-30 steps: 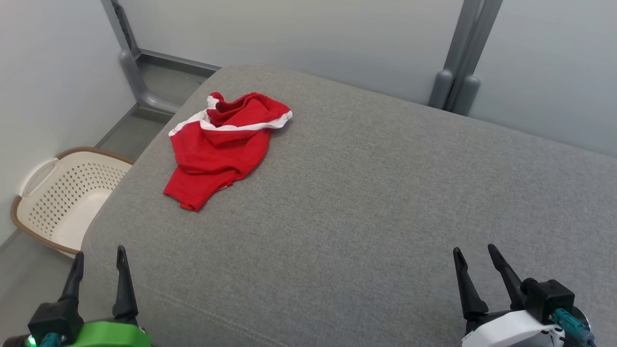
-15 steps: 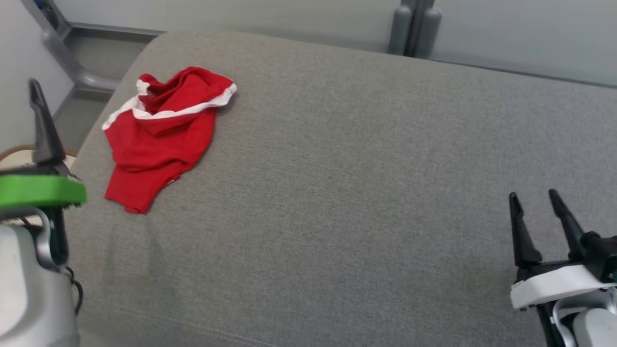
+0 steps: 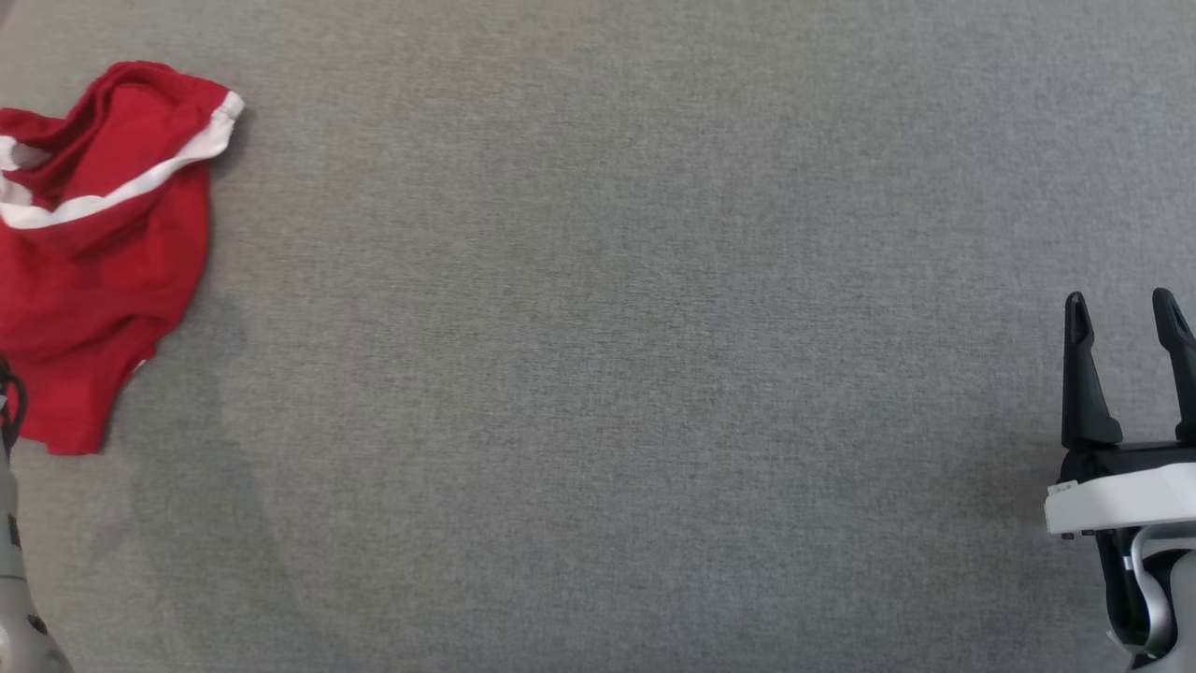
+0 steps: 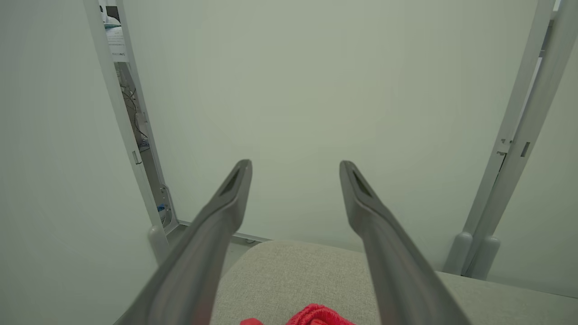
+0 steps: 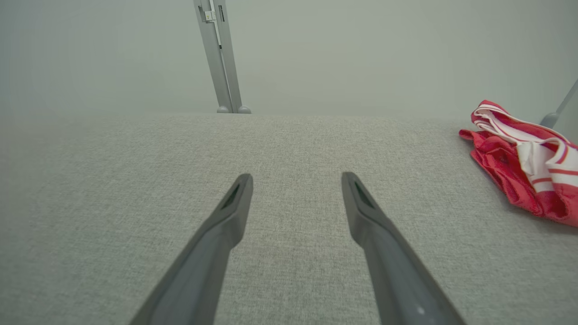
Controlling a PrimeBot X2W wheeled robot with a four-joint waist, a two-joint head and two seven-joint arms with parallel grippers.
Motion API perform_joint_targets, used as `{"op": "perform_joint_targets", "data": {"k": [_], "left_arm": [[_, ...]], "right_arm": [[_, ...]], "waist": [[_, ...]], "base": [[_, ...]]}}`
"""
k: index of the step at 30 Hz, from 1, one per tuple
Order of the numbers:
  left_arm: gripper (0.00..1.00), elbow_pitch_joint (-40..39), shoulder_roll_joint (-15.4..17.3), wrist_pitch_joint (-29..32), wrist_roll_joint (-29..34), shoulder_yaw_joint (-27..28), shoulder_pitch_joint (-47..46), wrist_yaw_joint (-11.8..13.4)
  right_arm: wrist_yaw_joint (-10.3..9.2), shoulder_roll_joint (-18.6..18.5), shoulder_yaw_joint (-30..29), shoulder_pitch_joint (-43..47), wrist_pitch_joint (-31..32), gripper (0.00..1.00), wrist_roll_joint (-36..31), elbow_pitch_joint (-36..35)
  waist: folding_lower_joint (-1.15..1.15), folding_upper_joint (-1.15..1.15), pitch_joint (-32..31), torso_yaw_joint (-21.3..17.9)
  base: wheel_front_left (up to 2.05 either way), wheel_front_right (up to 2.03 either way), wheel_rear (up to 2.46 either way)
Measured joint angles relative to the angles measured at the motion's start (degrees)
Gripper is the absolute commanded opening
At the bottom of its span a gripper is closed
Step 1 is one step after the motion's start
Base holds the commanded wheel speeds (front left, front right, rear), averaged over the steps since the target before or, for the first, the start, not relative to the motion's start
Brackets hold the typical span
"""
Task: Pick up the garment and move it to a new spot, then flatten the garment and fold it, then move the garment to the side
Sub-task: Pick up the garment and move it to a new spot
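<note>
While I look down, the crumpled red garment [image 3: 93, 252] with white trim lies towards the left of the grey fabric cushion [image 3: 607, 374]. Pale wall panels [image 4: 293, 90] and a grey post [image 5: 221, 58] stand behind. My left gripper [image 4: 294, 163] and right gripper [image 3: 1121, 297] both gape wide, empty.

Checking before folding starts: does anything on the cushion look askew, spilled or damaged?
The red garment, at the head view's left: it lies bunched in a heap on the grey cushion, white trim twisted. No spill or tear shows. The left gripper and right gripper stand open, clear of it.
</note>
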Motion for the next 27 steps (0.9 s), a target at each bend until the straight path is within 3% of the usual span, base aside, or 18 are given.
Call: {"op": "perform_joint_targets", "data": {"k": [7, 10, 16, 20, 21, 22, 23, 27], "left_arm": [[1.00, 12.59, 2.42, 3.85, -3.99, -2.64, -2.87, 0.00], [1.00, 17.02, 3.61, 7.60, -5.76, -4.04, -3.11, -0.01], [1.00, 24.68, 5.32, 20.91, -11.06, -7.94, -3.79, -0.08], [1.00, 26.58, 5.66, 24.40, -12.76, -9.31, -3.97, -0.08], [0.90, 26.77, 5.70, 24.57, -13.62, -9.53, -4.04, -0.08], [0.62, 27.00, 5.86, 24.85, -13.90, -10.05, -4.09, -0.08], [0.00, 27.29, 5.98, 24.90, -13.90, -10.46, -4.15, -0.08], [0.00, 27.95, 6.01, 23.95, -14.10, -11.68, -4.35, -0.14]], "right_arm": [[0.00, -0.26, -0.25, -1.00, -0.20, 1.00, -0.12, -0.02], [0.00, -0.33, -0.48, -1.22, -0.20, 1.00, -0.25, -0.05], [0.00, -0.52, -0.60, -1.52, -0.09, 1.00, -0.35, -0.37], [0.00, -0.52, -0.57, -1.57, 0.15, 1.00, -0.53, -0.97], [0.00, -0.51, -0.60, -1.57, 0.16, 1.00, -0.53, -1.05], [0.00, -0.47, -0.62, -1.57, 0.16, 1.00, -0.54, -1.12], [0.00, -0.44, -0.64, -1.57, 0.16, 1.00, -0.54, -1.18], [0.00, -0.21, -0.60, -1.57, 0.31, 1.00, -0.59, -1.18]], "waist": [[0.00, 0.00, 4.45, -4.12], [0.00, 0.00, 5.43, -5.45], [-0.01, 0.00, 6.15, -6.81], [-0.01, 0.00, 6.37, -7.04], [-0.01, 0.00, 6.43, -7.07], [-0.01, 0.00, 6.47, -7.11], [-0.01, 0.00, 6.50, -7.12], [-0.02, 0.00, 6.43, -7.09]], "base": [[0.00, 0.00, 0.00], [0.00, 0.00, 0.00], [0.00, 0.00, 0.00], [0.00, 0.00, 0.00], [0.00, 0.00, 0.00], [0.00, 0.00, 0.00], [0.00, 0.00, 0.00], [0.00, 0.00, 0.00]]}}
